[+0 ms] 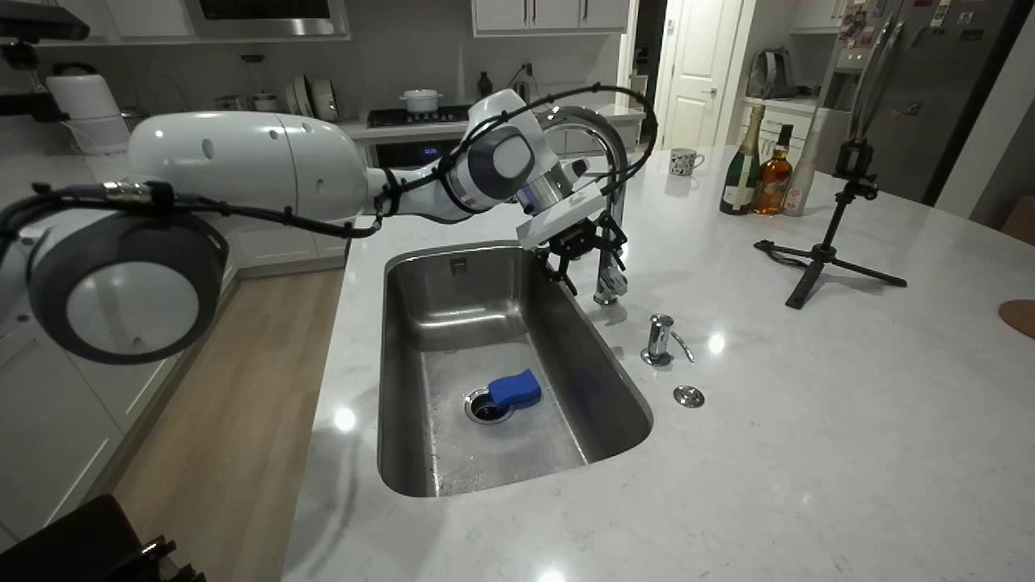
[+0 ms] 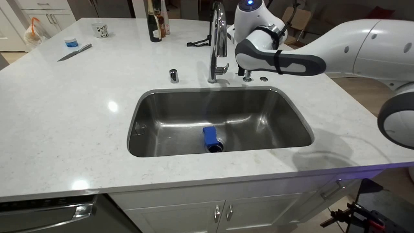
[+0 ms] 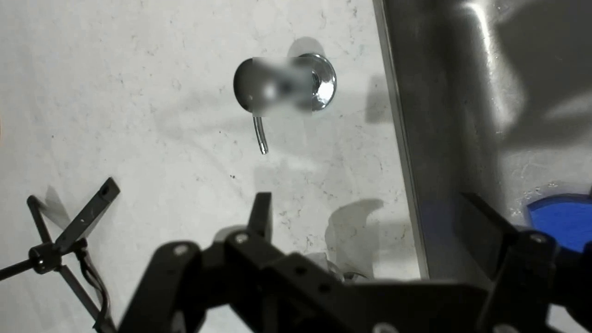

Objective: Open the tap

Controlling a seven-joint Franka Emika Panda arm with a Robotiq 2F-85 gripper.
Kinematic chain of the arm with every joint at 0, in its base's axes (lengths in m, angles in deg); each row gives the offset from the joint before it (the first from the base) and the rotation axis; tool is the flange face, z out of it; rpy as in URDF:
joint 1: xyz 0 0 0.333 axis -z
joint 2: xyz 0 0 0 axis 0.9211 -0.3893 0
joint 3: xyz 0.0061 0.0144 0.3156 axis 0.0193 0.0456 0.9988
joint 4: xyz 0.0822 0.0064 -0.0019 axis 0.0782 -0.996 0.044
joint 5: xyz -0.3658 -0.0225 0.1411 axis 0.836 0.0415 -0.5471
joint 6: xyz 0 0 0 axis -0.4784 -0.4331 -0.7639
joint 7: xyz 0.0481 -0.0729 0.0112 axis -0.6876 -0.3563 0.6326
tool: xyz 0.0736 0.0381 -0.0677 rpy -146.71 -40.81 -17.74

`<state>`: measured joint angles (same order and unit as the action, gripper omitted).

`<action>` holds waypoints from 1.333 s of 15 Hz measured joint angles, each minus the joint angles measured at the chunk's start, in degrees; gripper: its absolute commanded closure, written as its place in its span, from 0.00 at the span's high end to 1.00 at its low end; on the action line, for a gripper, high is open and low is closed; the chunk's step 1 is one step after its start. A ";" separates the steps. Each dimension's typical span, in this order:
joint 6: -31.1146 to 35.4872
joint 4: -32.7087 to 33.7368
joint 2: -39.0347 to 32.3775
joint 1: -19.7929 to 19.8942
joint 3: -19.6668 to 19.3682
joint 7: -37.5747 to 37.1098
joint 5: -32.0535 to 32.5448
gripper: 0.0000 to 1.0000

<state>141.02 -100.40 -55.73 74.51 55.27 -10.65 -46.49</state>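
Since nothing pours from the tap (image 2: 220, 32), it looks like it is off. It stands on the surface (image 2: 97, 129), just beside the long edge of the sink (image 2: 226, 106). The pincer (image 3: 366, 196) is spread wide above that same edge, holding nothing that I can see. Reaching looks almost done; moving the small handle (image 2: 222, 69) and making the tap run are left. In an exterior view that handle is easy to see, but the arm (image 2: 291, 60) hides most of the pincer. The wrist view shows the pincer's fingers (image 3: 262, 215) well, yet too little of the tap to tell whether they touch it.
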 measured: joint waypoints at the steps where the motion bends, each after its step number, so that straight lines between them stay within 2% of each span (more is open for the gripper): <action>1: 0.10 1.06 -0.97 -0.15 -0.08 -0.67 0.00 1.00; 6: 1.85 5.49 -4.59 -0.22 -0.10 -0.26 0.25 1.00; 14: 5.61 8.86 -7.05 1.88 0.72 8.28 0.17 1.00; 20: 10.11 10.50 -10.09 2.55 2.16 8.65 -0.21 1.00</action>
<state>151.13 -89.90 -65.82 77.06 57.43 -2.00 -46.69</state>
